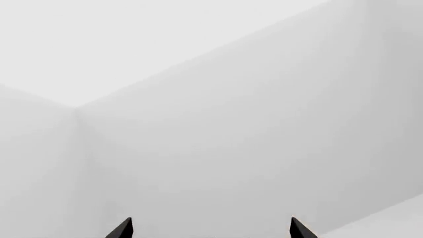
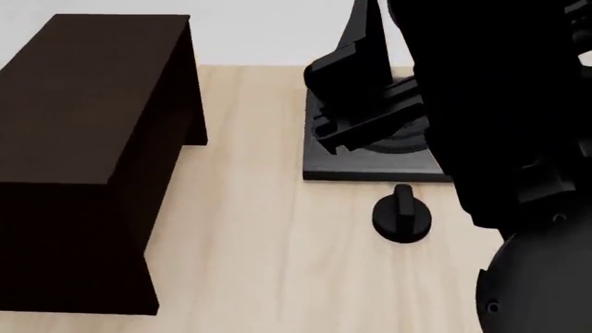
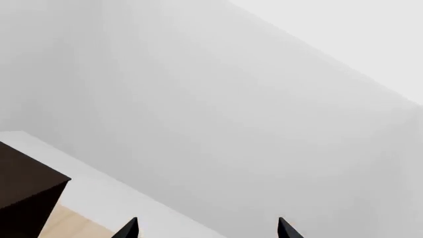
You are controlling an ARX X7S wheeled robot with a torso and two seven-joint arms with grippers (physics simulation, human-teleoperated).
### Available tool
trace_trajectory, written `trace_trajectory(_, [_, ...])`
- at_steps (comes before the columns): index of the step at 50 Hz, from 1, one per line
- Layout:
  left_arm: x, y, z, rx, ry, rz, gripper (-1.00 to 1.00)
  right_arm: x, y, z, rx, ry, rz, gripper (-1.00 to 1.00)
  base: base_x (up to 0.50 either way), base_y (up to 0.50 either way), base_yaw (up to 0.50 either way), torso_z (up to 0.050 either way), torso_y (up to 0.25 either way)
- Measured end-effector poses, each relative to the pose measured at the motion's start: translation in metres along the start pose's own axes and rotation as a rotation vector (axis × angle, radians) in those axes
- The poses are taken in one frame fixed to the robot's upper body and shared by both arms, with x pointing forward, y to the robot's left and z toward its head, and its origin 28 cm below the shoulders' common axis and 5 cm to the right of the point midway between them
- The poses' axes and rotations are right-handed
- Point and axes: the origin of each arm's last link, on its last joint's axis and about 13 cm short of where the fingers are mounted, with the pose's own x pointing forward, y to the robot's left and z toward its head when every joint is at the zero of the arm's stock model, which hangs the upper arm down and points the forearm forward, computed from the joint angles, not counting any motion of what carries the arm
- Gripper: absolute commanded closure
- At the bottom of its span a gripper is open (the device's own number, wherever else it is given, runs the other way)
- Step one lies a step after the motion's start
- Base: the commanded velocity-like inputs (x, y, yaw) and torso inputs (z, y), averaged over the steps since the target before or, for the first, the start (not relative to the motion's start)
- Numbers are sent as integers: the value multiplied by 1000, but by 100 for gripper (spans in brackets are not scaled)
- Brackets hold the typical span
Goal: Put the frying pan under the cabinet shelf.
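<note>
The cabinet shelf (image 2: 88,104), a large dark brown box with a flat top and side panels, stands on the left of the wooden table; its corner also shows in the right wrist view (image 3: 26,191). The frying pan does not clearly show; my black arm (image 2: 370,90) covers much of the stove plate. My left gripper (image 1: 211,229) is open and empty, facing bare white walls. My right gripper (image 3: 207,229) is open and empty, raised and facing the white wall beyond the shelf.
A square black stove plate (image 2: 370,168) lies at the table's back right, half hidden by the arm. A small round black knob-like disc with a short bar (image 2: 401,216) lies in front of it. Light wooden table (image 2: 259,236) runs between shelf and stove.
</note>
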Motion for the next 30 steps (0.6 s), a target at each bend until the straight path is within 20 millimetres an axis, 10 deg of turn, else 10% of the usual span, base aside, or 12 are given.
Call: trace_trajectory(30, [0,-5,-3,9,13,-15,-100,-4,-4,-2,36,-44,-27,-100,370,-36,0,0,1])
